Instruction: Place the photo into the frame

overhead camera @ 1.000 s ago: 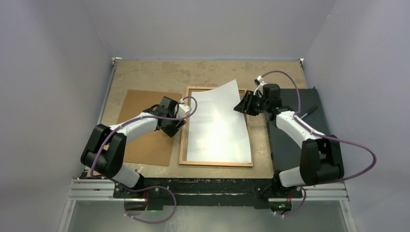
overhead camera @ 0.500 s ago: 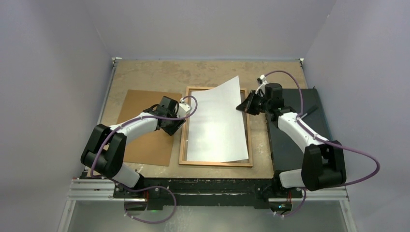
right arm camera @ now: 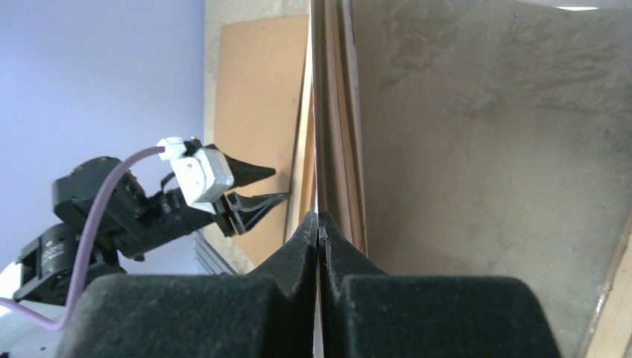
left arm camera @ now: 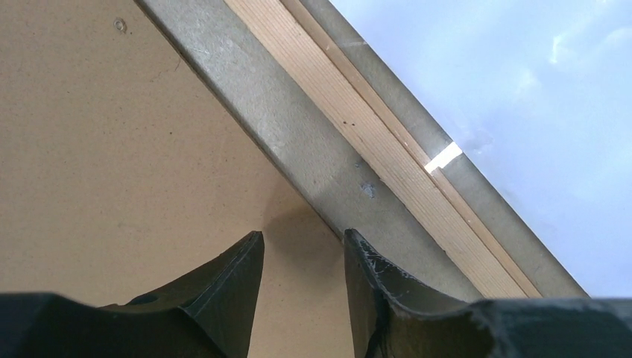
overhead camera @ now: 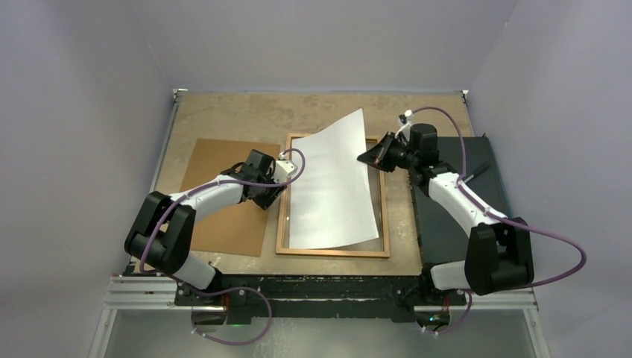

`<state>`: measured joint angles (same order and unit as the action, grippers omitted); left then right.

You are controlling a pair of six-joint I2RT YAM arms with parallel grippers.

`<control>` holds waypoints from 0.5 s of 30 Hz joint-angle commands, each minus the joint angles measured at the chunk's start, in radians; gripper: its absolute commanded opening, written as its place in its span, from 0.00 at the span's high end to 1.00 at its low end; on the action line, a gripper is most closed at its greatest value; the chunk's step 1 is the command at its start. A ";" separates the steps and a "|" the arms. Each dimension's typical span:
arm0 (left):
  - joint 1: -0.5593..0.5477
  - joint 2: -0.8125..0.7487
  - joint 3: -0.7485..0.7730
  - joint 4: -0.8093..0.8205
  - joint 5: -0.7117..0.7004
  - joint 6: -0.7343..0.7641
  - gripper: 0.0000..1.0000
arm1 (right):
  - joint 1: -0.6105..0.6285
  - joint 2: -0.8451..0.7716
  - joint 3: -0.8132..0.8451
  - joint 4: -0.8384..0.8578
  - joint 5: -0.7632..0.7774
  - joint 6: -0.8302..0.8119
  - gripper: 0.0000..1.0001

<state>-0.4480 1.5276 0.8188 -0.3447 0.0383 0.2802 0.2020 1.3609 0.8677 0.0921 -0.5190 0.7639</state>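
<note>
**Two end effectors, one grip: right side now clamped on the photo**

Right end effector [overhead camera: 367, 158] has gone from jaws apart a second ago to clenched on the right edge of the photo [overhead camera: 332, 186], up near its far corner. The right wrist view shows the fingertips pressed together with the sheet edge-on between them.

Photo position changed. Before, it lay over the frame [overhead camera: 332, 253] with its far right corner already raised, whitish back up, its near right corner spilling past the right rail. Now the right side is lifted higher and the sheet is pulled left. The far right corner sits higher and further left in the top view. The right edge is inside the right rail, with a strip of the surface [overhead camera: 246, 112] visible through the frame beside it. The near edge is still over the frame, just short of the bottom rail.

Left end effector [overhead camera: 277, 192] hasn't moved: low at the frame's left rail, over the edge of the brown backing board [overhead camera: 216, 194]. Its jaws have narrowed a bit but are still apart, holding nothing. The left wrist view shows only board and surface in the gap.

Frame, backing board and black slab [overhead camera: 436, 233] are where they were.
</note>
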 commanded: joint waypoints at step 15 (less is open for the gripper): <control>-0.006 -0.030 -0.038 0.067 0.039 0.007 0.66 | 0.000 -0.036 -0.160 0.174 0.061 0.184 1.00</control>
<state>-0.4484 1.5276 0.7929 -0.3042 0.0589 0.2806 0.2020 1.3220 0.7574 0.1928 -0.4812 0.9016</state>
